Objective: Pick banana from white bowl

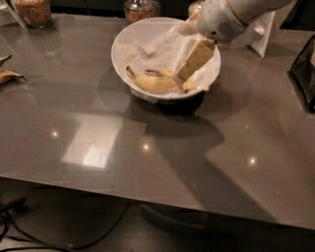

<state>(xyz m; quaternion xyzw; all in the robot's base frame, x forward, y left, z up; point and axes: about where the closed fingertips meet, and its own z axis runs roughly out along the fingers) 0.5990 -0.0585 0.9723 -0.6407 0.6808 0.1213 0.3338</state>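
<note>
We saw a rounded white wrist housing [215, 18] with a tan ring and a small vent grille; its cream, speckled pincer [182, 75] hung over the white bowl [117, 59].

The gripper [183, 75] in the white bowl [117, 45] hides part of the banana [151, 84].

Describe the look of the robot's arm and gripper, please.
The arm is a glossy white rounded shell with a thin tan ring and a small slotted vent. The gripper, over the white bowl, is a flat cream slab, faintly speckled. No cables show.
</note>
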